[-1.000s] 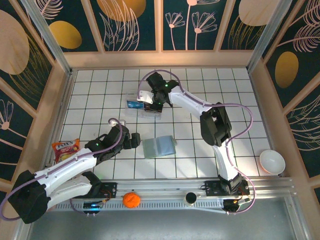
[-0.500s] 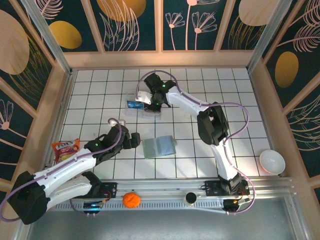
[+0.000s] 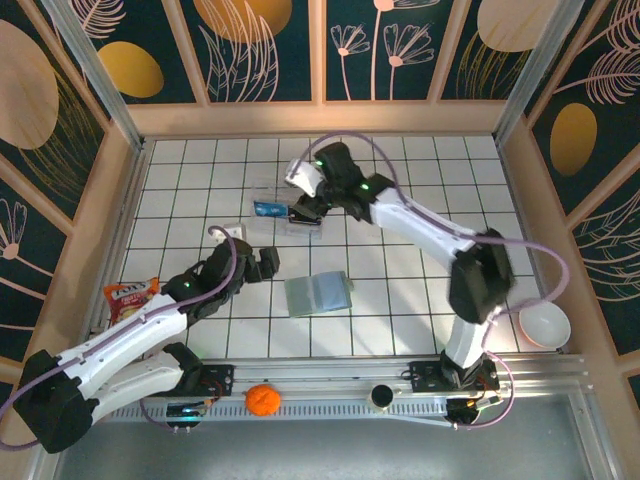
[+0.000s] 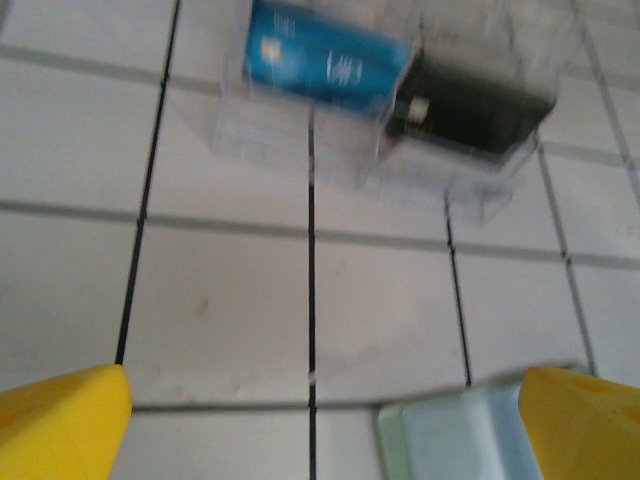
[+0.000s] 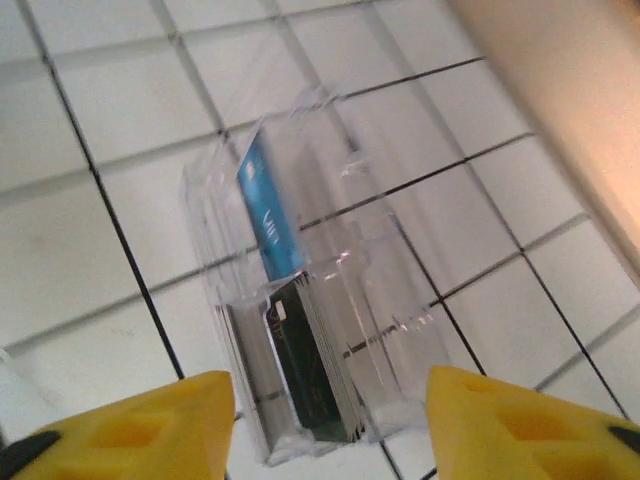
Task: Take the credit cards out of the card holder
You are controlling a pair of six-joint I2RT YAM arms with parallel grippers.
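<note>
The card holder [image 3: 319, 294] lies spread open at table centre, pale blue-grey inner faces up, at 4 o'clock from the left gripper [image 3: 265, 265], whose fingers are spread wide and empty. The right gripper [image 3: 305, 203], fingers parted around nothing, hovers over the clear box [image 3: 285, 213] at the holder's 11 o'clock, which holds a blue card [image 5: 268, 215] and a black card [image 5: 305, 390]. This is likely the drop-off step. The next move calls for withdrawing both arms to rest, though I cannot tell whether any cards remain.
</note>
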